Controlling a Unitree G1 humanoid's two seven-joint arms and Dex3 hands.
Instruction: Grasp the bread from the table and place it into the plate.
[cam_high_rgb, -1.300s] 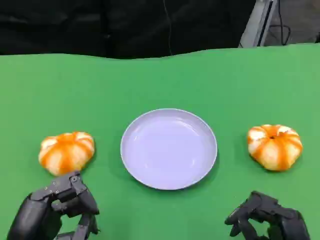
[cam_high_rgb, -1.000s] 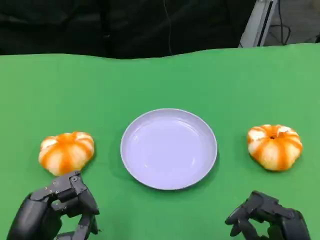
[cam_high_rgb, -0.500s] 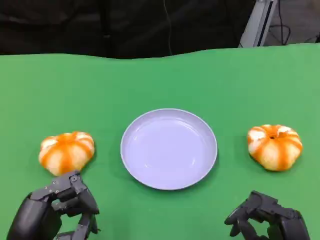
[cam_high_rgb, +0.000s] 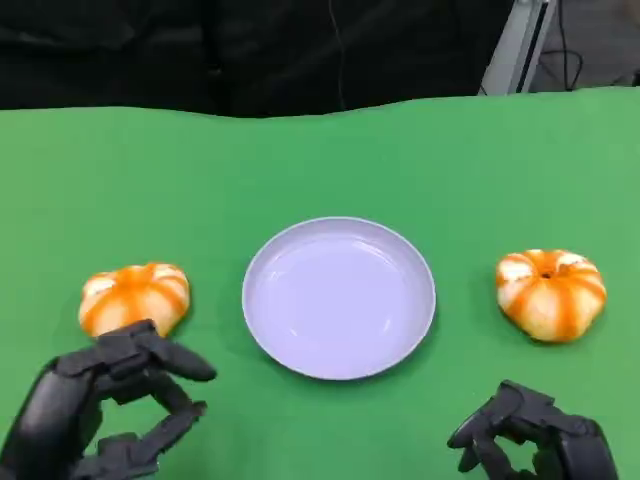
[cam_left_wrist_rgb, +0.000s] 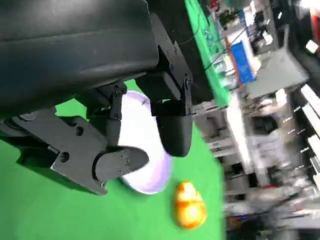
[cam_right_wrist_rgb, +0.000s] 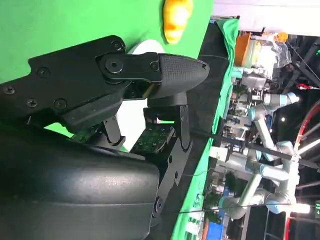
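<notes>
Resting on the green table (cam_high_rgb: 320, 160): one lavender plate (cam_high_rgb: 339, 297), sitting between both hands. Left hand (cam_high_rgb: 95, 410) is hovering with fingers spread, holding nothing; one striped orange bread (cam_high_rgb: 134, 298) is lying just beyond its fingertips. Right hand (cam_high_rgb: 530, 440) is sitting with fingers curled in, empty; a second bread (cam_high_rgb: 551, 292) is lying ahead of it, apart.
</notes>
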